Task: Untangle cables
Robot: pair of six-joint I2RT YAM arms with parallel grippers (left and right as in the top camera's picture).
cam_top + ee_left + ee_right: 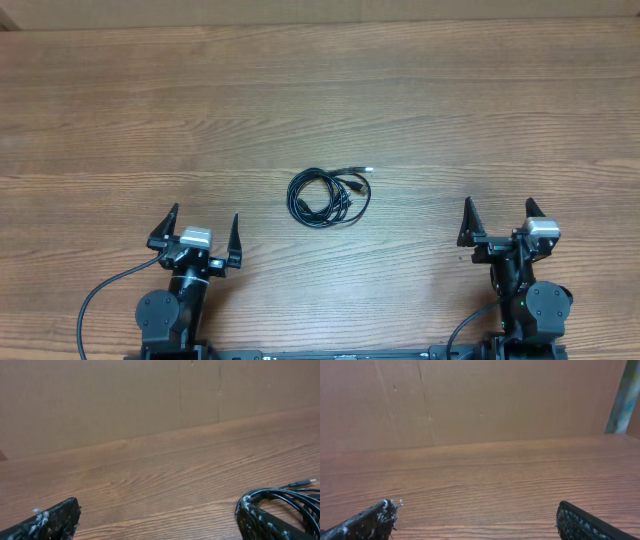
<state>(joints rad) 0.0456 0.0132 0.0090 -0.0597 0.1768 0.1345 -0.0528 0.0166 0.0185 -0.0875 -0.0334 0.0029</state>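
The cables (329,195) lie as one small tangled coil of thin black cords at the table's middle, with silver-tipped plugs at the coil's upper right. In the left wrist view the coil (300,497) shows at the far right, just behind my right finger. My left gripper (196,228) is open and empty, near the front edge, left of and nearer than the coil. My right gripper (500,220) is open and empty at the front right, well apart from the coil. The right wrist view shows only bare wood between its fingers (475,517).
The wooden table (320,100) spreads wide around the coil. A brown cardboard wall (150,395) stands along the far edge. The arms' own thick black cables (100,295) hang near the front edge.
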